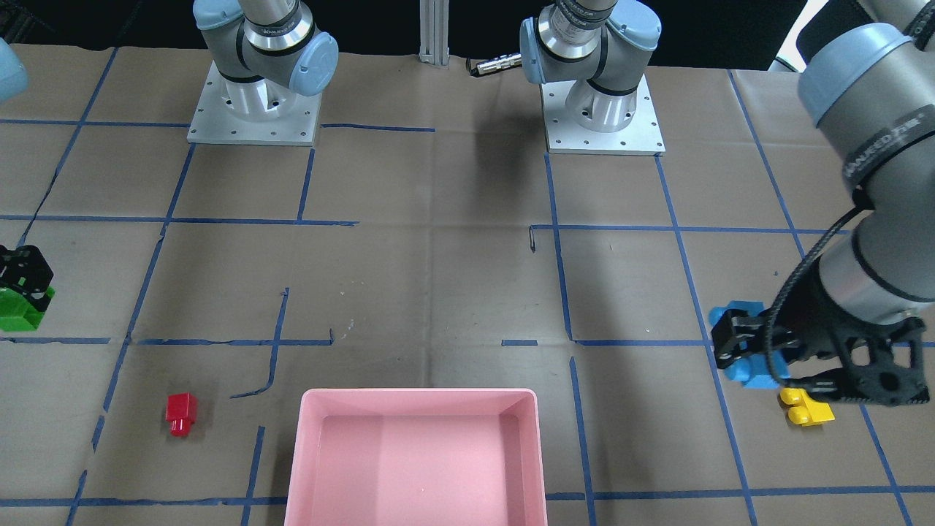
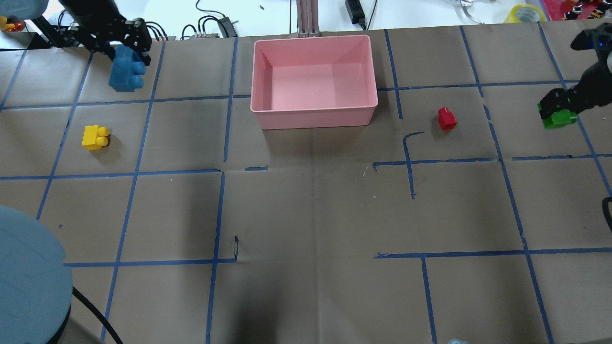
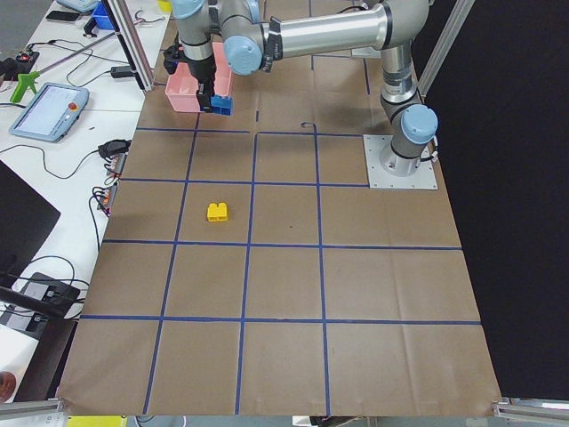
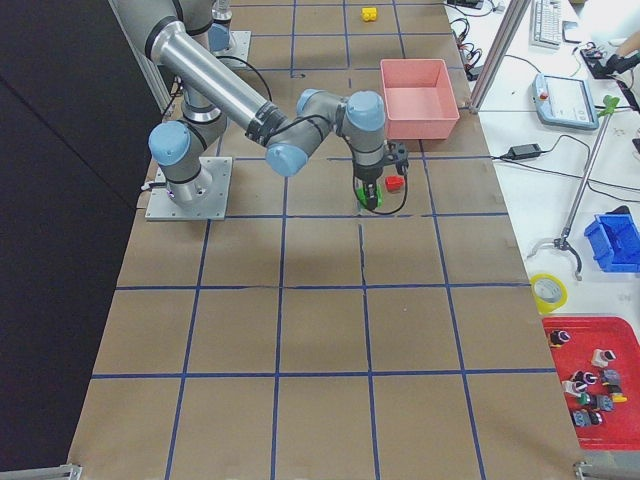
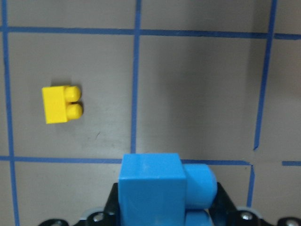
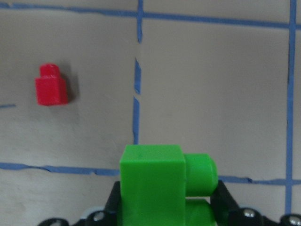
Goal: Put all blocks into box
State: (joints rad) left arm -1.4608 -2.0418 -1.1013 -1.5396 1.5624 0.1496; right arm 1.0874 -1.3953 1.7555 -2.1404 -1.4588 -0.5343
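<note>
My left gripper [image 2: 125, 51] is shut on the blue block [image 2: 125, 75] and holds it above the paper, left of the pink box [image 2: 313, 38]. The blue block fills the bottom of the left wrist view [image 5: 153, 188]. The yellow block [image 2: 95, 137] lies on the paper, nearer the robot than the gripper. My right gripper [image 2: 554, 107] is shut on the green block [image 2: 558, 119] at the far right, and the block shows in the right wrist view [image 6: 153, 181]. The red block [image 2: 446, 118] lies between the green block and the box. The box holds nothing.
Brown paper with a blue tape grid covers the table. The two arm bases [image 1: 254, 109] [image 1: 603, 117] stand at the robot's edge. Cables and a metal post [image 2: 306, 19] lie just beyond the box's far side.
</note>
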